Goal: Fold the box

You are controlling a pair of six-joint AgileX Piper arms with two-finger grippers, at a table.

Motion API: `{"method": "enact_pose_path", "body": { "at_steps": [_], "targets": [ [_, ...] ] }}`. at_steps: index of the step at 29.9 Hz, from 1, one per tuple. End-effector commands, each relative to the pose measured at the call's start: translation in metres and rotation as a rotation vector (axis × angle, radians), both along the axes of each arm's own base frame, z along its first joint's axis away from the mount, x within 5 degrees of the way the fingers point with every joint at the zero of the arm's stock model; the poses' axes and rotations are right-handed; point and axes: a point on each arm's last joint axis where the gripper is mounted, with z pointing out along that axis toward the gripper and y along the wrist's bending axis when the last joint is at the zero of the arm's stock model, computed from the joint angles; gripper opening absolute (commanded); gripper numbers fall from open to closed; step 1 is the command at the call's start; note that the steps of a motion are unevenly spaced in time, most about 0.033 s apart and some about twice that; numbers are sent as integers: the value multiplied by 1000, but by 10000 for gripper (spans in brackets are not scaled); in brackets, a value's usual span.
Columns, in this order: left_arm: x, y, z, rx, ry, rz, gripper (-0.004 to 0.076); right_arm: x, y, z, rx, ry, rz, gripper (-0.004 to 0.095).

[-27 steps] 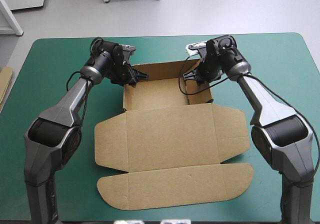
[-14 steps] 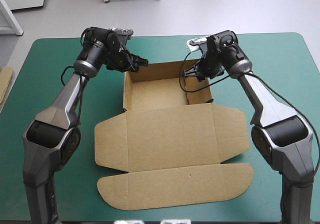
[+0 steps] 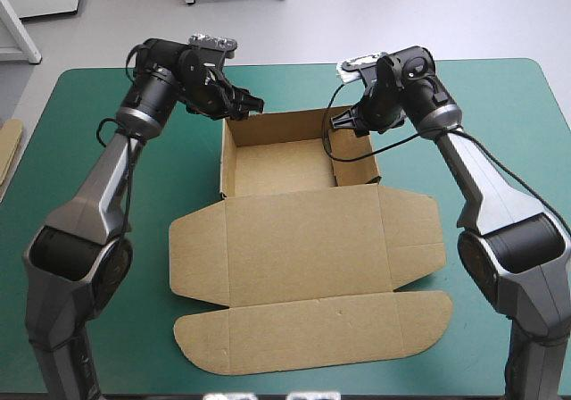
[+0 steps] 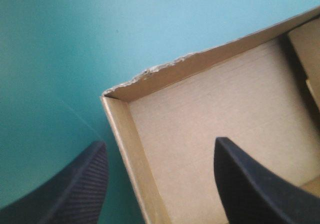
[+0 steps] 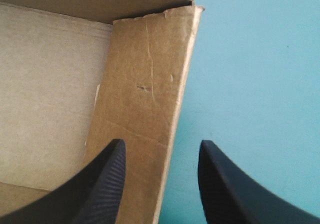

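Brown corrugated board, cut and partly raised, makes the box (image 3: 308, 230), which lies in the middle of the teal-green table cover (image 3: 89, 150). Its far part is already an open tray (image 3: 277, 168) with standing walls, and the wide lid (image 3: 312, 266) lies flat toward the near edge.

The left gripper (image 3: 245, 107), with two broad black fingers, hangs above the far left corner of the tray. Its fingers are spread apart, one over the cover and one over the tray floor, with the left side wall (image 4: 125, 154) between them. The right gripper (image 3: 343, 121) is also spread and holds nothing. It stands over the far right corner, and the edge of the right side wall (image 5: 145, 94) is between its fingers.

The step in hand seems to be to lift the grippers away from the two side walls. To do this well, each gripper should go up straight, so the wall is not bent. Both should stay open, otherwise the light tray may slide. The far left corner looks frayed (image 4: 145, 76), so a gentle move beside it is better.
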Motion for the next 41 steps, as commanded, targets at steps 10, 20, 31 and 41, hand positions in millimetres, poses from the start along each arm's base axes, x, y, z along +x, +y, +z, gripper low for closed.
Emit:
{"method": "enact_pose_path", "body": {
  "at_steps": [10,20,31,41],
  "targets": [
    [-95,8,103,-232,-248,-274,414,-57,-21,93,82,-209,54,435],
    [-155,37,37,-279,-348,-178,381,-89,-33,88,93,-236,62,435],
    [-243,86,-8,-336,-715,-25,381,-110,-39,61,139,-294,66,432],
    [-253,91,-27,-287,-686,-43,381,-75,-27,46,140,-360,55,562]
  ]
}}
